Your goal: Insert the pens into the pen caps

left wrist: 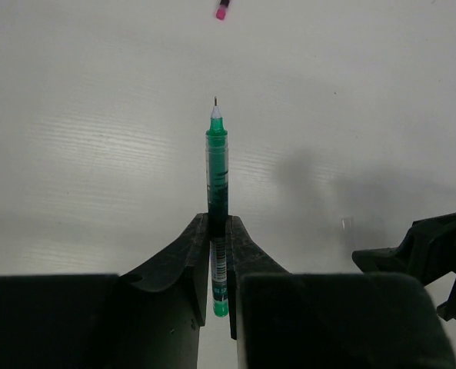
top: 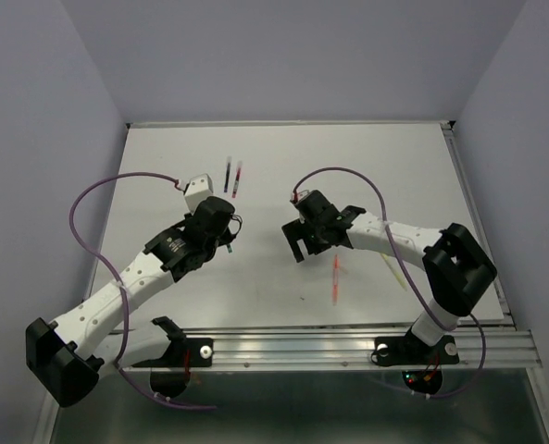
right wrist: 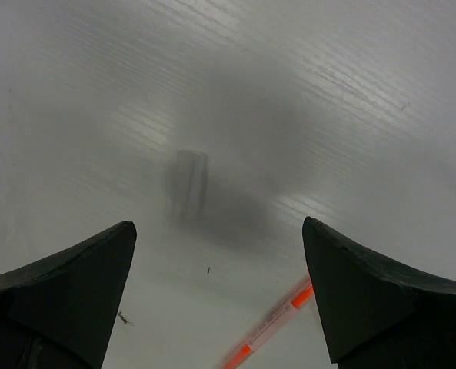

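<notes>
Hovering right tool (right wrist: 218, 224) over pen cap (right wrist: 189, 184)

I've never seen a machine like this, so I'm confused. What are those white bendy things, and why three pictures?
They are two robot arms at a table, each ending in a two-finger gripper. One picture looks down from above; the other two come from cameras on the wrists. The left gripper pinches a green pen. The right gripper is open, pointing at a small, blurry clear cap. An orange pen lies nearby; a dark blue pen and a dark red pen lie farther back.
</notes>
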You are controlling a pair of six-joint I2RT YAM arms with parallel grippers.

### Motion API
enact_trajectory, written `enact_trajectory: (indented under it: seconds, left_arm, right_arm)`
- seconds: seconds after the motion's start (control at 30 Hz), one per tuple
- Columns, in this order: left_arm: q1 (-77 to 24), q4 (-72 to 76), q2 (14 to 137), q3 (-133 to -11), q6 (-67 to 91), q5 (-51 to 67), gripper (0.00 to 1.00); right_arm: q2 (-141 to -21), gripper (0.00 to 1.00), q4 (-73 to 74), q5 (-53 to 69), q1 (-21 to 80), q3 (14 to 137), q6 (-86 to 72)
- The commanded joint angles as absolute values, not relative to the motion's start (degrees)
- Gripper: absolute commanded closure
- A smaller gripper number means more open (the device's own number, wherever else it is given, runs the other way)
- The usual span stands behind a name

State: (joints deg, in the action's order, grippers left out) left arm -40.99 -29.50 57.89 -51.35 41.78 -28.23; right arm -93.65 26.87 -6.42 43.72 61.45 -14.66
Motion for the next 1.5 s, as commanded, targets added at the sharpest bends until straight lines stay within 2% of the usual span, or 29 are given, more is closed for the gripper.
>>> enact_trajectory:
  seconds: [0.0, 0.03, 0.3, 0.33, 0.5, 0.6, 0.63, 0.77, 1.03, 1.13, 1.2, 1.27, 1.4, 1.47]
  left_arm:
    - [-40.61, -30.50, 57.74, -52.38, 40.08, -30.76, 1.00]
    - [-40.61, -30.24, 57.74, -52.64, 39.30, -30.67, 1.00]
    - [-40.43, -29.79, 58.88, -53.17, 37.62, -31.03, 1.00]
    - [-40.43, -29.62, 59.23, -53.26, 37.44, -30.85, 1.00]
    - [-40.34, -29.09, 59.68, -53.26, 36.91, -30.41, 1.00]
    - [-40.34, -28.74, 59.59, -53.00, 36.57, -29.97, 1.00]
    - [-40.34, -28.57, 59.59, -52.91, 36.56, -29.88, 1.00]
    - [-40.34, -28.39, 59.33, -52.73, 36.47, -30.06, 1.00]
    - [-40.34, -27.60, 58.36, -51.33, 36.47, -29.27, 1.00]
    - [-40.34, -27.51, 57.66, -51.24, 36.39, -28.92, 1.00]
    - [-40.25, -27.25, 57.48, -51.24, 36.04, -28.57, 1.00]
    - [-40.34, -26.37, 57.13, -50.98, 34.73, -27.43, 1.00]
    - [-40.34, -22.95, 56.95, -50.36, 31.91, -21.63, 1.00]
    - [-40.43, -20.57, 56.52, -49.92, 29.80, -17.50, 1.00]
  right_arm:
    - [-96.23, 0.06, 27.16, -8.44, 45.87, 66.35, -12.22]
    - [-97.37, 0.12, 26.90, -8.35, 45.88, 66.97, -12.39]
    - [-101.86, 0.29, 26.81, -9.05, 47.55, 68.12, -13.71]
    - [-102.30, 0.35, 26.81, -9.23, 47.55, 68.20, -13.80]
    - [-105.11, 0.42, 26.11, -10.28, 48.08, 68.64, -13.89]
    - [-105.73, 0.52, 25.32, -10.28, 48.08, 68.82, -13.80]
    - [-105.82, 0.52, 25.31, -10.20, 48.08, 68.82, -14.06]
    - [-105.56, 0.64, 25.22, -8.70, 48.08, 68.38, -15.20]
    - [-107.40, 0.75, 25.23, -7.91, 48.08, 69.17, -16.44]
    - [-108.46, 0.84, 25.40, -7.47, 48.08, 69.96, -16.35]
    - [-108.98, 0.87, 25.40, -7.91, 48.08, 70.92, -16.26]
    - [-108.64, 0.99, 25.40, -9.83, 48.08, 72.24, -16.52]
    - [-107.32, 0.99, 24.26, -10.99, 47.21, 78.74, -16.96]
    - [-105.56, 0.99, 21.47, -7.85, 44.75, 81.72, -18.01]
